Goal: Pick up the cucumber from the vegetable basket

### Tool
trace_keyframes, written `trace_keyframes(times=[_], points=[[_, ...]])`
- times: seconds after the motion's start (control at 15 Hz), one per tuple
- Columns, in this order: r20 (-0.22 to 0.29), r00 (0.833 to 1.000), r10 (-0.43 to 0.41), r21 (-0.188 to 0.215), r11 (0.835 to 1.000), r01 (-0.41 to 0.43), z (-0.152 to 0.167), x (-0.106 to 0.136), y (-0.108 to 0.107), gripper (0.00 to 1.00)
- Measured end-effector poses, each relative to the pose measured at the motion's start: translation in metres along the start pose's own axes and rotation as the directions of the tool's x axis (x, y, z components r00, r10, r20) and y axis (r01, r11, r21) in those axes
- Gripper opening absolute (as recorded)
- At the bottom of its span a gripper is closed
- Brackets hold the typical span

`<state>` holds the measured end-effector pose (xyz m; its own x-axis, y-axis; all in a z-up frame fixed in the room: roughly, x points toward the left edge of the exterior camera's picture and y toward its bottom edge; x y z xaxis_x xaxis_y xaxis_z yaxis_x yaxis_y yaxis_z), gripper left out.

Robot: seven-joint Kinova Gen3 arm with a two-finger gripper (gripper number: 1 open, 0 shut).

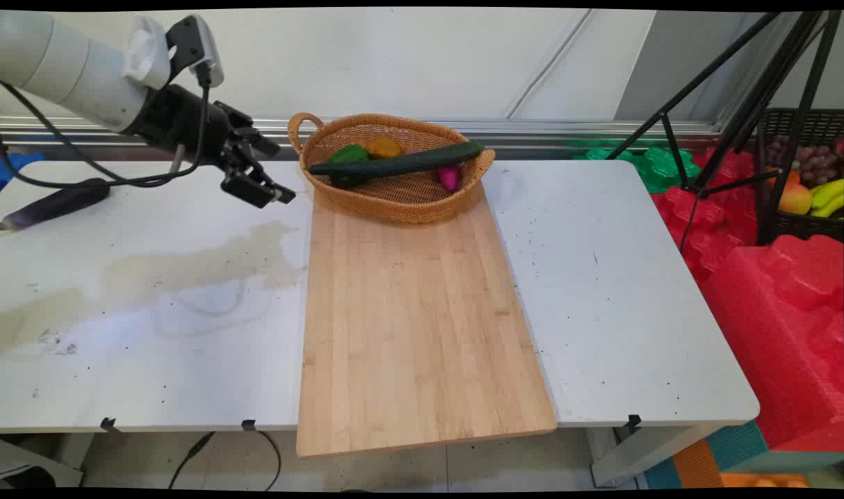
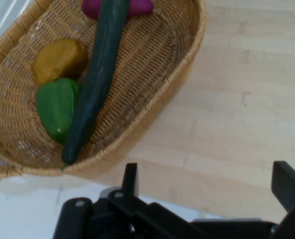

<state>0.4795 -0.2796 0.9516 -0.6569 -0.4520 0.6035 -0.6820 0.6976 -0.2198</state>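
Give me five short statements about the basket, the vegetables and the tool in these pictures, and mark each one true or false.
1. The wicker basket stands on the far end of the wooden board. True.
2. The cucumber lies on the bare table beside the basket. False: it lies in the basket, its far end resting over the rim.
3. The tool holds the green pepper. False: the tool is open and empty, hovering left of the basket.
4. An eggplant lies on the table's far left. True.
5. The basket is empty. False: it holds the cucumber, the green pepper, a yellow-orange item and a magenta one.
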Motion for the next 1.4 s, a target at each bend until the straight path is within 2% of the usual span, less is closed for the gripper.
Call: trace_keyframes(times=[0.33, 0.73, 1.0, 1.4], points=[[-0.048, 0.999, 0.005, 0.024, 1.000, -0.003, 0.010, 0.027, -0.010, 1.00], [-0.098, 0.995, 0.011, 0.039, 0.999, -0.007, 0.044, 0.068, -0.027, 1.00], [-0.084, 0.996, 0.031, 0.044, 0.999, -0.028, 0.088, 0.093, -0.045, 1.00], [-0.029, 0.997, 0.065, 0.049, 0.997, -0.063, 0.154, 0.117, -0.070, 1.00]])
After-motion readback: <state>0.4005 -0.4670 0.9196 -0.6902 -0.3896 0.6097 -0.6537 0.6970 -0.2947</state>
